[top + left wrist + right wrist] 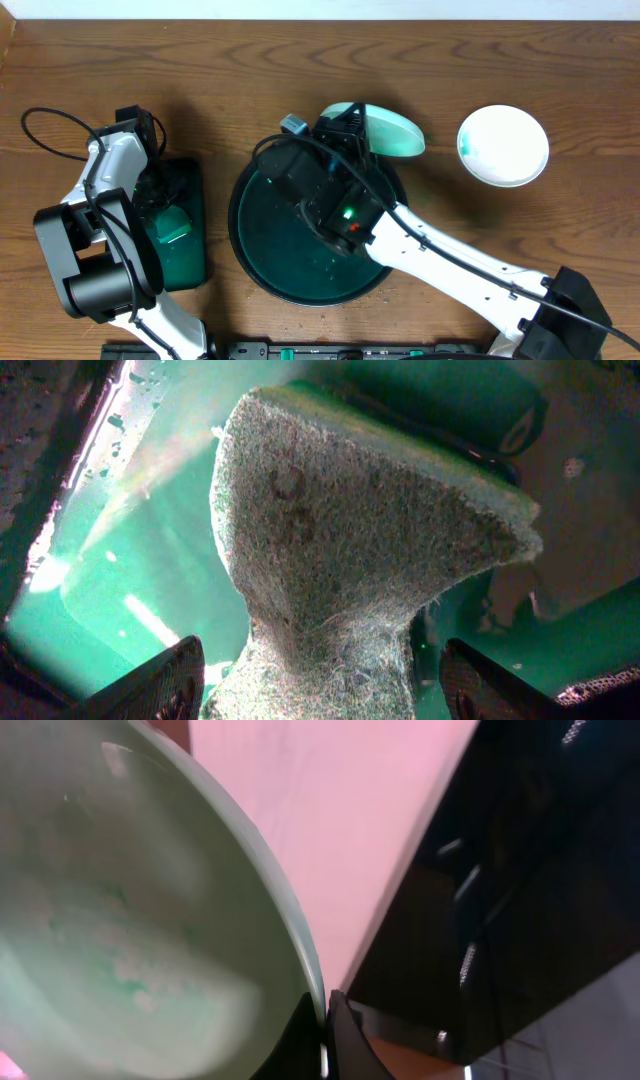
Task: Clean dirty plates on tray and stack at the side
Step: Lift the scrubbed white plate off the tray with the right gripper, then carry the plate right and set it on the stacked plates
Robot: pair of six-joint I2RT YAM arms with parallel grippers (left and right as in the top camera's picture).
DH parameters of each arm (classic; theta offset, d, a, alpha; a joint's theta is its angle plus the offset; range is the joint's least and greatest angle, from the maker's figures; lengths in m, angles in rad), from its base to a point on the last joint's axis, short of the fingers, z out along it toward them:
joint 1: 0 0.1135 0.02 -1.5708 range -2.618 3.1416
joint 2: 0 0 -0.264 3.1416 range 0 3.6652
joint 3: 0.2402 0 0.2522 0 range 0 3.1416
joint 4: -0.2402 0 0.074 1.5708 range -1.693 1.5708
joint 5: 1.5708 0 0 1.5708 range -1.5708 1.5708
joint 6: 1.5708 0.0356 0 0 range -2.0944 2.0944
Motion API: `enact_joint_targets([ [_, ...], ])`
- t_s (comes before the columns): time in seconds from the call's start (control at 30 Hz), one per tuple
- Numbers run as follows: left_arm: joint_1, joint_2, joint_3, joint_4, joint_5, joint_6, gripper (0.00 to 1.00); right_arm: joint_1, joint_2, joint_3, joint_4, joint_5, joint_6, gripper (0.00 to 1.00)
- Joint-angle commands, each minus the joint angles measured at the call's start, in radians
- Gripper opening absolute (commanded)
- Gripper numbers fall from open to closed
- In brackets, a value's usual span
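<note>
My right gripper is shut on the rim of a white plate. It holds the plate tilted above the far edge of the round dark tray. Teal-green smears show on the plate's face. A second plate, with a teal mark at its left edge, lies on the table to the right of the tray. My left gripper hangs open over a grey fuzzy sponge, one finger on each side and apart from it.
The sponge rests in a small rectangular green tray to the left of the round tray. My right arm crosses the table from the near right corner. Bare wooden table lies around the right plate.
</note>
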Motion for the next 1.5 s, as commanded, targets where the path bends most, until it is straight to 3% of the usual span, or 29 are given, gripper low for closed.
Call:
enact_joint_targets([
  [0.0, 0.006, 0.01, -0.005, -0.002, -0.001, -0.002, 0.75, 0.023, -0.005, 0.021, 0.027, 0.044, -0.097, 0.01],
  [0.67, 0.006, 0.01, -0.005, -0.002, -0.001, -0.002, 0.75, 0.048, -0.004, 0.021, 0.035, 0.035, -0.082, 0.01],
  [0.73, 0.006, 0.01, -0.005, -0.002, -0.001, -0.002, 0.75, 0.045, -0.005, 0.021, 0.032, -0.028, 0.048, 0.01],
  [0.8, 0.006, 0.01, -0.005, -0.002, -0.001, -0.002, 0.76, 0.032, -0.004, 0.021, -0.014, -0.145, 0.302, 0.01],
  [0.87, 0.006, 0.01, -0.005, -0.004, -0.001, -0.002, 0.75, 0.006, -0.004, 0.021, -0.168, -0.378, 0.668, 0.01],
  [0.97, 0.006, 0.01, -0.005, -0.01, -0.001, -0.001, 0.75, -0.042, -0.002, 0.02, -0.32, -0.716, 0.97, 0.01],
  [1.0, 0.006, 0.01, -0.005, -0.009, -0.001, -0.001, 0.75, -0.056, -0.002, 0.02, -0.333, -0.746, 1.028, 0.01],
  [1.17, 0.006, 0.01, -0.005, -0.007, -0.001, -0.002, 0.75, -0.092, -0.029, 0.057, -0.343, -0.615, 1.047, 0.01],
  [1.33, 0.006, 0.01, -0.005, -0.007, -0.001, -0.006, 0.75, -0.122, -0.064, 0.079, -0.343, -0.649, 1.037, 0.01],
  [1.47, 0.006, 0.01, -0.005, -0.007, -0.001, -0.005, 0.76, -0.144, -0.071, 0.079, -0.425, -0.766, 1.159, 0.01],
])
